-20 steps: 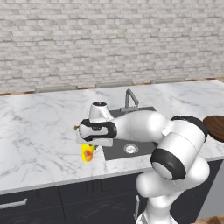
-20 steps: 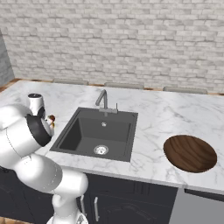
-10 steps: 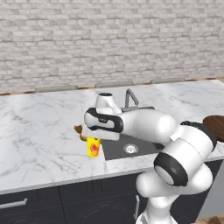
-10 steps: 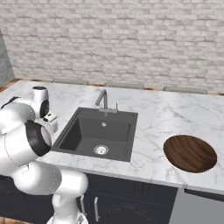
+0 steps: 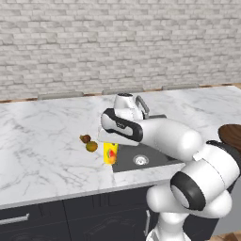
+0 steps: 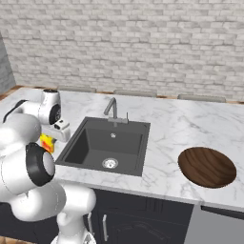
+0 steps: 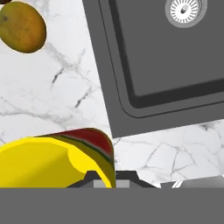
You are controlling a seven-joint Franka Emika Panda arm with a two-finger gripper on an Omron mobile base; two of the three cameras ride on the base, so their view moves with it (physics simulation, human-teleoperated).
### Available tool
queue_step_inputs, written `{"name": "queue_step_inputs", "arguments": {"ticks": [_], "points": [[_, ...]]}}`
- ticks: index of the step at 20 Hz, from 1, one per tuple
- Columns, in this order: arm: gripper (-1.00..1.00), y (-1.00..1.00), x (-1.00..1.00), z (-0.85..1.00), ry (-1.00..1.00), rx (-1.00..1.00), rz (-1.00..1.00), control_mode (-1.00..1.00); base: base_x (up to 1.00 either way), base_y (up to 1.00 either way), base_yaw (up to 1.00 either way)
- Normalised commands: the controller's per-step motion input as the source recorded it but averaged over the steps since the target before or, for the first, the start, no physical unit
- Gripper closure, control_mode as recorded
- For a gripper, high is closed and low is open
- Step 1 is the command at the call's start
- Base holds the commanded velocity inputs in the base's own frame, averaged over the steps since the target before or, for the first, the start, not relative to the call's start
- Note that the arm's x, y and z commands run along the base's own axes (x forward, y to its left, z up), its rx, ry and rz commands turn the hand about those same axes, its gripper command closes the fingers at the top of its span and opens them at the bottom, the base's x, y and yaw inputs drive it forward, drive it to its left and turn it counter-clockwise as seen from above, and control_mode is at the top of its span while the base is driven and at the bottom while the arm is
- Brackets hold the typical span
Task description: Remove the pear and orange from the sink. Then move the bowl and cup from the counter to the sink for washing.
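While the arm reaches over the marble counter (image 5: 42, 141) in the left base view, the pear (image 5: 85, 138) lies farthest left on the stone, with the orange (image 5: 92, 146) just beside it at about four o'clock. At three o'clock from the orange hangs the cup (image 5: 110, 153), yellow with a red mark, directly under the hand and over the counter at the left rim of the sink (image 5: 155, 157). The gripper (image 5: 110, 147) is hidden behind the hand and the cup there, so how wide the jaws stand cannot be told, nor whether the cup's base touches the stone. The bowl (image 5: 231, 136) sits at the far right edge, well apart from the rest.

In the right base view, the cup (image 6: 47, 142) shows beside the hand at nine o'clock of the sink (image 6: 106, 145), and the bowl (image 6: 207, 166) rests on the counter at about four o'clock of the basin.

In the hand view, the orange (image 7: 22, 27) lies at eleven o'clock, the cup (image 7: 57, 159) crowds the bottom at seven o'clock, and the sink (image 7: 175, 57) with its drain takes the upper right.
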Motion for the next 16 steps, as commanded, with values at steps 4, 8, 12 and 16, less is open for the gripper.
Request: {"name": "queue_step_inputs", "arguments": {"ticks": [4, 8, 12, 16], "points": [[1.00, -0.39, 0.00, 0.17, 0.00, 0.00, -0.01, -1.00, 0.00, 0.00, 0.00], [1.00, -0.39, 0.01, 0.14, 0.00, -0.01, -0.02, -1.00, 0.00, 0.00, 0.00], [1.00, -0.38, 0.06, 0.08, 0.00, -0.02, -0.05, -1.00, 0.00, 0.00, 0.00], [1.00, -0.35, 0.09, 0.02, 0.00, -0.01, -0.05, -1.00, 0.00, 0.00, 0.00]]}}
